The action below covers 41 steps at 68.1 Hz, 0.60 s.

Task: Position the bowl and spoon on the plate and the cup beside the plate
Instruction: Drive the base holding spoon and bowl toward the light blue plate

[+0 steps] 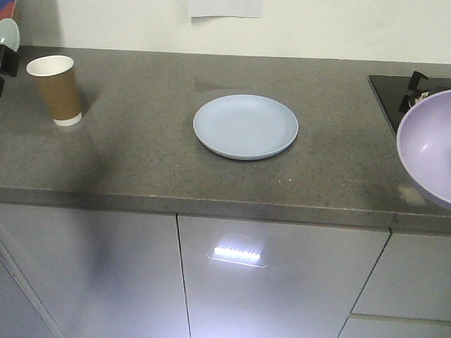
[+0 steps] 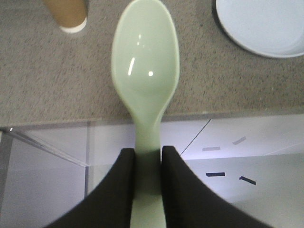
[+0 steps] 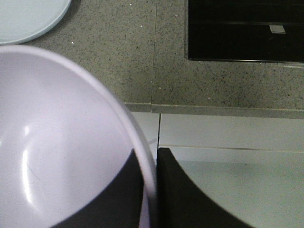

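**Left hand on the spoon, right hand on the bowl, one to each side of the plate**

The left hand's two dark fingers are clamped on the flat handle of the mint-green spoon. Its oval head points away from the wrist, hollow side up. The spoon hangs in the air to the left of the plate, with its head over the front edge of the grey speckled surface.

The right hand pinches the rim of the lavender bowl, one finger inside the wall and one outside. The bowl is off the surface and tilted, so its glossy inside shows in the front view. It hangs well to the right of the plate.

The pale blue plate lies flat near the middle of the surface. The brown paper cup stands upright well to the left of the plate and a little further back. A black cooktop is set into the surface to the right of the plate, behind the bowl. Glossy grey cabinet doors run below the plate's side of the surface.
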Motion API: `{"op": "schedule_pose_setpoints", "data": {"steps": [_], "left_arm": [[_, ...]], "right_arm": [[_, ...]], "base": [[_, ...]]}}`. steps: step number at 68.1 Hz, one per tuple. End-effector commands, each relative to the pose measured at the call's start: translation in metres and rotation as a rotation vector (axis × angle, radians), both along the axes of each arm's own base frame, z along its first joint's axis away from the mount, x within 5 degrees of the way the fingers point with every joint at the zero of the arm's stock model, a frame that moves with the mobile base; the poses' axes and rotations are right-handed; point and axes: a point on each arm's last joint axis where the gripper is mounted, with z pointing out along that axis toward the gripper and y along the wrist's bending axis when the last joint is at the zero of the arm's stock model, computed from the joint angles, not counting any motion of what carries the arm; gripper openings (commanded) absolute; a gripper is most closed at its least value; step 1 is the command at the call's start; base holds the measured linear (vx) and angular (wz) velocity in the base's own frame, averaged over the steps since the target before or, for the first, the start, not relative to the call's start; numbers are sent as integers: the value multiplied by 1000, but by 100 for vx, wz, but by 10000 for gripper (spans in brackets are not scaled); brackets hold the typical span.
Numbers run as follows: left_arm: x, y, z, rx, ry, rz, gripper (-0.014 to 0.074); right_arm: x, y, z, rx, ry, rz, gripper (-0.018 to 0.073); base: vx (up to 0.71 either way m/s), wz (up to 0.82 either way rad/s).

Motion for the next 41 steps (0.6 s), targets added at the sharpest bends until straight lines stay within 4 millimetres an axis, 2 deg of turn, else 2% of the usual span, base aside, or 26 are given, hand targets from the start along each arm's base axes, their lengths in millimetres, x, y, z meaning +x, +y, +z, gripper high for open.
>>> {"op": "schedule_pose_setpoints", "data": {"steps": [1, 41], "left_arm": [[-8, 1, 15, -19, -71, 3, -6], [-8, 1, 15, -19, -71, 3, -6]], "right_arm": [[-1, -1, 13, -18, -91, 1, -6], [-1, -1, 13, -18, -91, 1, -6]], "base": [[22, -14], [20, -12]]}}
